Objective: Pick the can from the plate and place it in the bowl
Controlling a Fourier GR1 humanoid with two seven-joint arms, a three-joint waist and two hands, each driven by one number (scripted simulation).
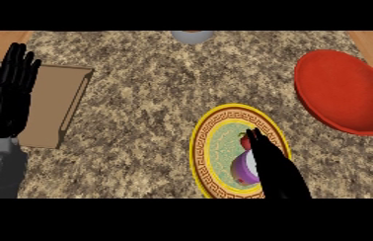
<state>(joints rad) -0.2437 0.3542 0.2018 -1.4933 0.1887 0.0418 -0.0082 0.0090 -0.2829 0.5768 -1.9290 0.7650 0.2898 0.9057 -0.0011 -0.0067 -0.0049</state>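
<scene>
Reaching: black right hand [280,173], fingers straight, over purple-and-white can [244,168]
Can: on yellow-rimmed patterned plate [200,136], ungrasped
Left hand [18,82]: open, resting
Remaining: grasp, carry to red bowl [335,89]

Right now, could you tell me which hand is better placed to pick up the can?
The right hand: its fingers already reach over the can on the plate. The left hand rests open by the left edge.

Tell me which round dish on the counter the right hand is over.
The yellow-rimmed patterned plate, near the lower edge. The black right hand reaches over it beside the purple can. The plain red bowl sits apart at the right edge.
</scene>
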